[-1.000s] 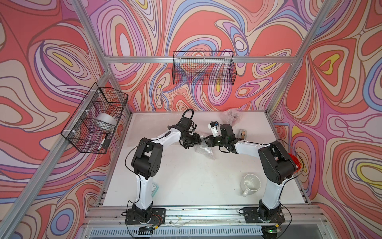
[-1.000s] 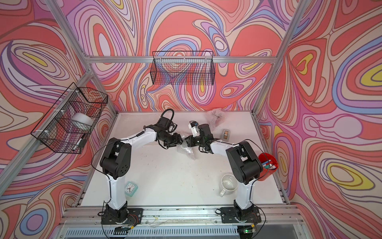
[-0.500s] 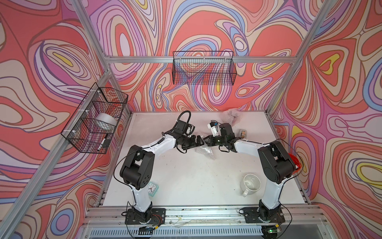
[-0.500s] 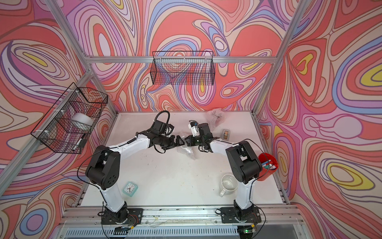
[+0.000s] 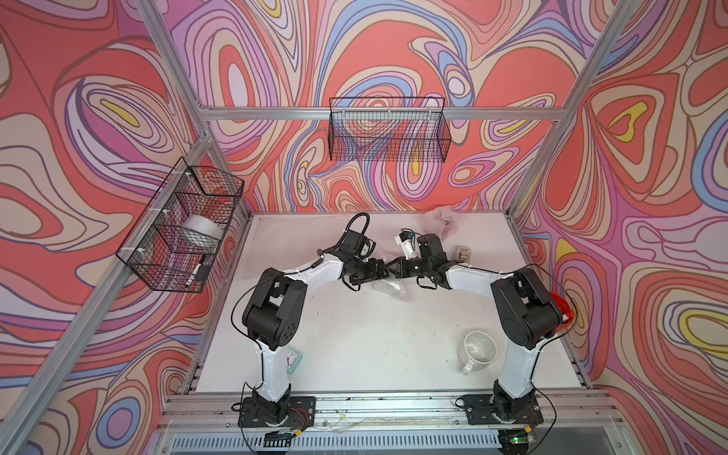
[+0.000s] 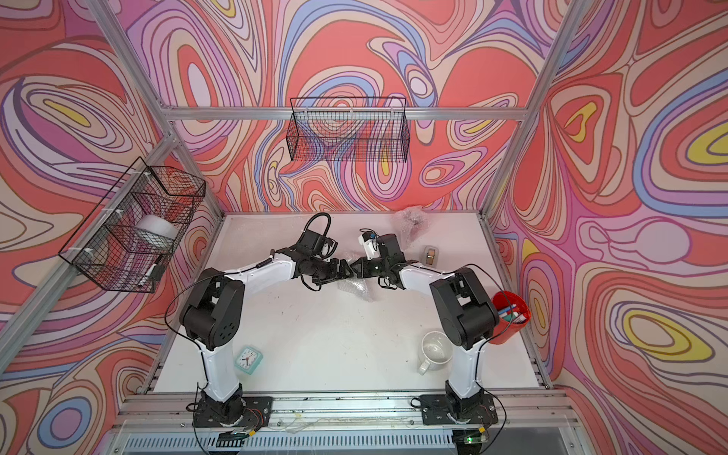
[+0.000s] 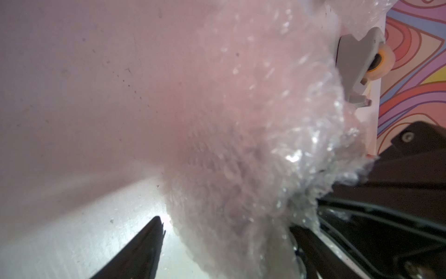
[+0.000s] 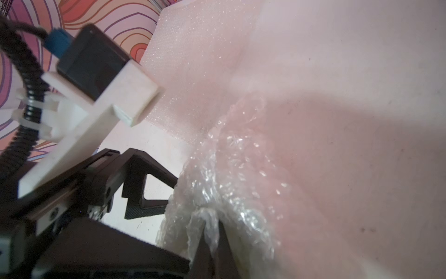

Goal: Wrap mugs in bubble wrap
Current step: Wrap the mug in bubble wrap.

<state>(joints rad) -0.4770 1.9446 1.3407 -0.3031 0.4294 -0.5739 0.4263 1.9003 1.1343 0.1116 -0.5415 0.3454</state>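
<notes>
A crumpled wad of bubble wrap [image 5: 392,290] lies mid-table under both grippers in both top views [image 6: 357,290]. My right gripper [image 8: 214,232] is shut on a fold of it. My left gripper [image 7: 224,224] faces it from the other side, open, with the wad [image 7: 241,145] between its jaws; one finger [image 7: 144,241] stands clear of the plastic. The two grippers nearly touch tip to tip [image 5: 387,268]. A white mug [image 5: 478,348] stands upright at the front right, unwrapped. Whether a mug sits inside the wad I cannot tell.
A second bubble wrap bundle [image 5: 442,220] with something dark red inside lies at the back. A flat bubble sheet [image 8: 193,72] lies beyond the wad. A red cup with markers [image 6: 510,315], a small clock [image 6: 248,358] and a small tape dispenser [image 5: 464,252] are nearby.
My left gripper has stayed nearly in place, and its jaws stand wider around the wad. The right gripper has kept its grip in place.
</notes>
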